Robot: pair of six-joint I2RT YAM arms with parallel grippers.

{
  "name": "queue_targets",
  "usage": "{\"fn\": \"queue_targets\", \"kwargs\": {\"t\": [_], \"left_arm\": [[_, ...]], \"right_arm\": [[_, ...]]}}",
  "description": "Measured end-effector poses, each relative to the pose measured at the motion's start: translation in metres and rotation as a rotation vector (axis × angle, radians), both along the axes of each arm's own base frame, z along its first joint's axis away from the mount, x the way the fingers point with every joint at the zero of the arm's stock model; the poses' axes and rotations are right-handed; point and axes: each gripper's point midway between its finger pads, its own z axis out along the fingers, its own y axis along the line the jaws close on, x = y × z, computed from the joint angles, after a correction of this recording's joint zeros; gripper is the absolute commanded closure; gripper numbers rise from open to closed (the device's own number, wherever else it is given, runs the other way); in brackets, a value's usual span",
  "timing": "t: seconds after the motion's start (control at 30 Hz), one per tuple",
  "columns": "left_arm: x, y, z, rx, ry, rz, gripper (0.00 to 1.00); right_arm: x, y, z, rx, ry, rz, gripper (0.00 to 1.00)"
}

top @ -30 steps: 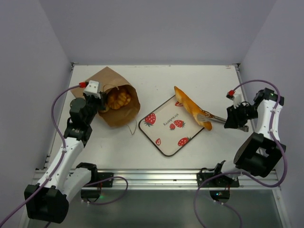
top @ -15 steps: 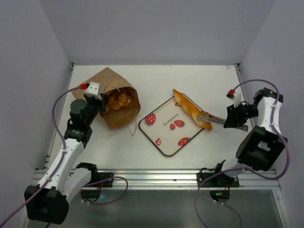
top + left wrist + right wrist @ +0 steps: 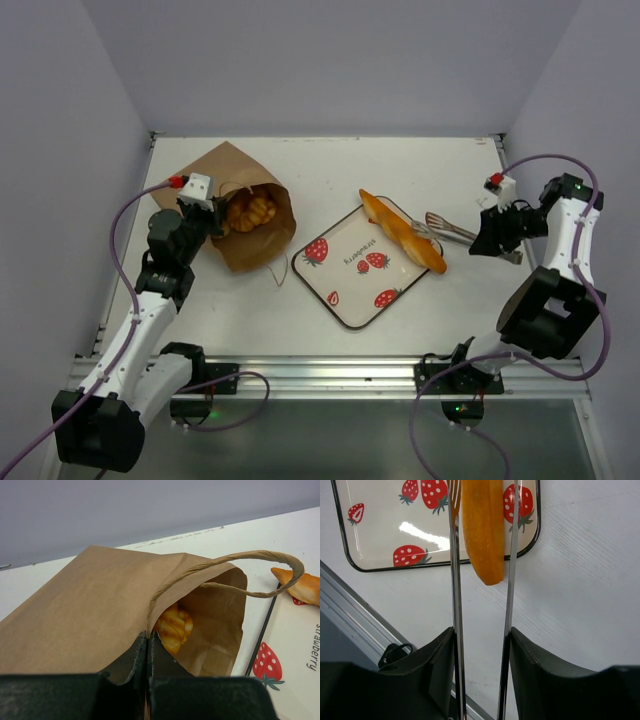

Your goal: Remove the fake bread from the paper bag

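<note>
Now released: baguette lies across far right edge of strawberry tray, and tongs, pinching it half a second ago, stand sprung apart just beside it. Your right gripper clamps tongs' handles. Your left gripper pinches paper bag rim, mouth propped open. Braided loaf waits inside bag: likely your next target.

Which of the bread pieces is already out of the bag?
The long baguette, lying across the far corner of the strawberry tray. The braided loaf is still inside the paper bag.
</note>
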Motion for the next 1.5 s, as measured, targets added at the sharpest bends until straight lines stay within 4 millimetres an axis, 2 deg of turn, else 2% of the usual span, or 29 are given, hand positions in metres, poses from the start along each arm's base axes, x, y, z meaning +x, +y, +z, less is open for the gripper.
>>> {"fn": "queue_targets", "kwargs": {"t": [0.13, 0.27, 0.33, 0.43, 0.5, 0.7, 0.83, 0.97, 1.03, 1.13, 1.27, 1.5], "left_arm": [[0.0, -0.001, 0.0, -0.001, 0.0, -0.005, 1.0], [-0.001, -0.003, 0.0, -0.001, 0.001, -0.015, 1.0], [-0.001, -0.004, 0.0, -0.002, 0.001, -0.021, 1.0], [-0.002, -0.006, -0.001, -0.004, 0.004, -0.036, 1.0], [-0.002, -0.008, -0.002, -0.009, 0.009, -0.045, 1.0], [-0.001, -0.013, -0.003, -0.063, 0.039, -0.055, 1.0], [0.001, -0.017, -0.001, -0.138, 0.071, -0.045, 1.0], [0.003, -0.02, 0.001, -0.227, 0.101, -0.028, 1.0], [0.003, -0.02, 0.001, -0.272, 0.114, -0.012, 1.0], [0.004, -0.02, 0.002, -0.33, 0.128, 0.009, 1.0], [0.004, -0.02, 0.005, -0.397, 0.139, 0.036, 1.0], [0.0, -0.02, 0.01, -0.48, 0.133, 0.053, 1.0]], "right_arm": [[0.003, 0.004, 0.004, 0.023, -0.016, 0.0, 0.55], [0.012, 0.009, 0.016, 0.043, -0.073, 0.022, 0.56], [0.015, 0.016, 0.02, 0.051, -0.093, 0.049, 0.57], [0.018, 0.042, 0.023, 0.075, -0.102, 0.127, 0.58], [0.015, 0.069, 0.026, 0.097, -0.093, 0.192, 0.58], [-0.014, 0.159, 0.037, 0.153, -0.045, 0.377, 0.59], [-0.026, 0.229, 0.043, 0.173, -0.059, 0.521, 0.59], [-0.049, 0.302, 0.038, 0.2, -0.031, 0.642, 0.6], [-0.055, 0.33, 0.029, 0.222, 0.021, 0.645, 0.6], [-0.039, 0.353, 0.008, 0.229, 0.096, 0.553, 0.6], [-0.006, 0.363, -0.014, 0.213, 0.136, 0.381, 0.6], [0.027, 0.378, -0.003, 0.273, 0.104, 0.182, 0.6]]}}
